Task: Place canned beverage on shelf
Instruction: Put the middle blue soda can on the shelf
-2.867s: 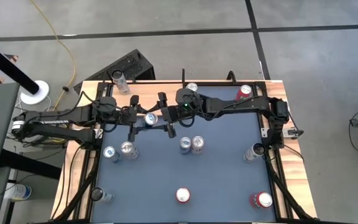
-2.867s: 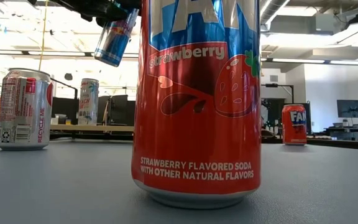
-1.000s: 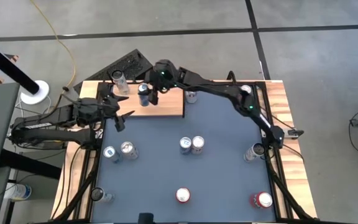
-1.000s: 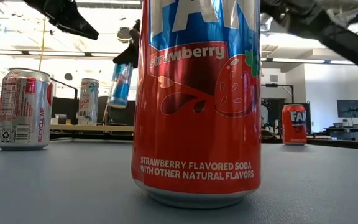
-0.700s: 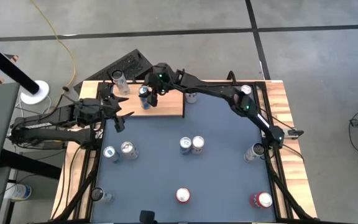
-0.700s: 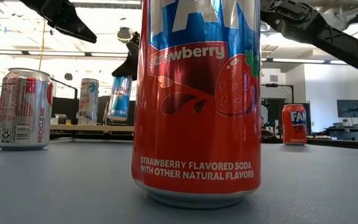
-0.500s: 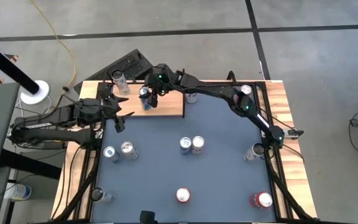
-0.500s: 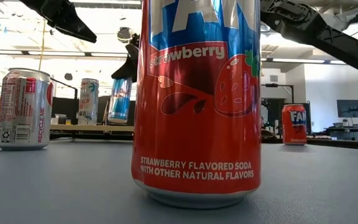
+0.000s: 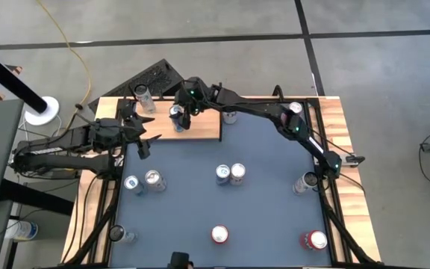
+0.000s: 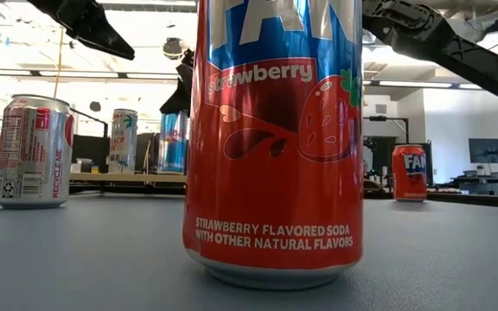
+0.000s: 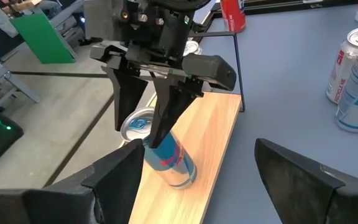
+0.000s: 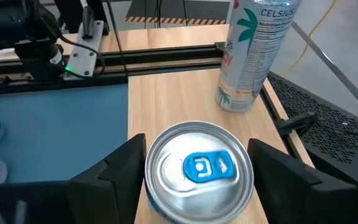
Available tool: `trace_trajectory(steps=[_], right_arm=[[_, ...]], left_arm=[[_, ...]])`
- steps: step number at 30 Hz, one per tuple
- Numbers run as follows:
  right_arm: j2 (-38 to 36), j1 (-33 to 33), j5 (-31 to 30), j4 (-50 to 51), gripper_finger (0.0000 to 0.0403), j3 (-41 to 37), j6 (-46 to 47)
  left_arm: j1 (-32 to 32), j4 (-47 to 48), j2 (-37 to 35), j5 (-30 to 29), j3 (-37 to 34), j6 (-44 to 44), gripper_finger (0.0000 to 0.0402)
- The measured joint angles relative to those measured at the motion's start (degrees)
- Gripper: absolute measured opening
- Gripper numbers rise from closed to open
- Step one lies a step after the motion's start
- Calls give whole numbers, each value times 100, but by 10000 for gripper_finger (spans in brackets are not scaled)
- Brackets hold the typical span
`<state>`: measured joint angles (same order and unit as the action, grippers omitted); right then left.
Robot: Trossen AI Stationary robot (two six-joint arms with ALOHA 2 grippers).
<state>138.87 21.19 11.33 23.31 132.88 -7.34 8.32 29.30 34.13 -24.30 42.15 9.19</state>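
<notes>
Closest to the low camera stands a red can (image 10: pixel 273 138) whose label reads "Strawberry" and, lower down, "STRAWBERRY FLAVORED SODA WITH OTHER NATURAL FLAVORS". To one side of it a silver can (image 10: pixel 31 151) carries the words "RECYCLE ME" down its side. A tall white can (image 12: pixel 255 53) marked "CELSIUS" stands upright on the wooden shelf (image 9: pixel 204 127) at the far side of the blue surface (image 9: pixel 222 202).

The canned beverage (image 9: pixel 176 114) is a slim blue and silver can with a red mark on its side (the writing on it cannot be read). It stands on the shelf, near the shelf's middle, with its blue pull tab showing in the right wrist view. The right gripper (image 9: pixel 179 118) reaches over the shelf and its fingers (image 11: pixel 163 115) sit on either side of the can, closed against it.

The left gripper (image 9: pixel 146 140) waits above the left edge of the surface, just short of the shelf, with its fingers spread apart and nothing between them.

Other cans stand scattered over the surface, among them a pair touching near the middle (image 9: pixel 230 174).
</notes>
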Motion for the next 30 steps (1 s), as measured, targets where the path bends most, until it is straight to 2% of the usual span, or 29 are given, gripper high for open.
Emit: trace_trajectory(steps=[13,17,22,27,30], right_arm=[[-126,-70,-92,-49,265,223,-72],[-411,-96,-94,76,265,184,-261],[-1093,-71,-96,947,265,188,-529],[-1762,32,-102,2042,257,190,-781],[-2099,127,-89,2909,251,192,-817]], left_arm=[[2,-2,0,160,0,33,295],[2,43,0,155,-1,37,295],[4,33,167,154,-7,-137,295],[4,-721,734,530,-249,-179,295],[3,-1174,1200,507,-328,26,292]])
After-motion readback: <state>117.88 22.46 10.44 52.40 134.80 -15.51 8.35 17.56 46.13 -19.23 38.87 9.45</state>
